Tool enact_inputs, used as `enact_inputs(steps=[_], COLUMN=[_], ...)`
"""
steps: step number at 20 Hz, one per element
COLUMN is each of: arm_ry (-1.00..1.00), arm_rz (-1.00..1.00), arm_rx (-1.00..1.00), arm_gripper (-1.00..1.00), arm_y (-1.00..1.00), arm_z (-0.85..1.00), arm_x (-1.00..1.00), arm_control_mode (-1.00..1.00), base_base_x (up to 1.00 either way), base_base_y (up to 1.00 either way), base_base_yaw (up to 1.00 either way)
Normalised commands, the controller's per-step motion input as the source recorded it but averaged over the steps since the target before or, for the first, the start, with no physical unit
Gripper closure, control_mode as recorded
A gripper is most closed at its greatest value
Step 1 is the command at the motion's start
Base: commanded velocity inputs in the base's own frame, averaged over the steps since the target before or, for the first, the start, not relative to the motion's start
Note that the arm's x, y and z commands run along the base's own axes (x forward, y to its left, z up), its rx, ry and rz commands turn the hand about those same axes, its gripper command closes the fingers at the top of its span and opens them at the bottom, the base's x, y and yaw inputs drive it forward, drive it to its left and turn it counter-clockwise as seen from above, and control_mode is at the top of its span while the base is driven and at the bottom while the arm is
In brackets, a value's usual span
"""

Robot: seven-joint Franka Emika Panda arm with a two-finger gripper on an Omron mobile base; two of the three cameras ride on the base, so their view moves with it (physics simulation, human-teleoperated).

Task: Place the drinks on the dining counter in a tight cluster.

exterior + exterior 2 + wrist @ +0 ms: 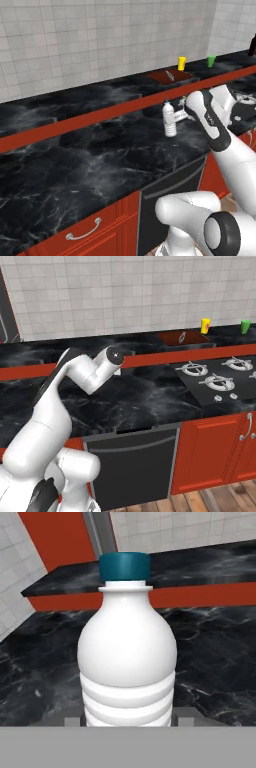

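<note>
No readable text, label, brand or number appears on anything in these pictures.

You could see the water bottle [127,657]'s base, and the gripper's fingertips were on either side of the bottle.

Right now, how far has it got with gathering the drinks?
Early days. Nothing looks placed yet. In hand: the water bottle, which stands on the lower worktop with the gripper right at it; whether it is gripped I cannot tell. Left: carry it to the raised counter and cluster the drinks.
</note>
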Motion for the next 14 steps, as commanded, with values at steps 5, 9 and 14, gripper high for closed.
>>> enact_inputs(steps=[5,9,14], arm_ry=[0.00,0.01,0.00], arm_rz=[0.00,-0.01,0.00], arm_rx=[0.00,0.00,0.00], arm_gripper=[1.00,1.00,1.00], arm_y=[-0.01,-0.05,0.00], arm_z=[0.00,0.00,0.00], arm_x=[0.00,-0.02,0.00], arm_control_mode=[-1.00,1.00,1.00], base_base_x=[0.00,-0.02,0.00], base_base_y=[0.00,-0.50,-0.70], base_base_yaw=[0.00,-0.10,-0.07])
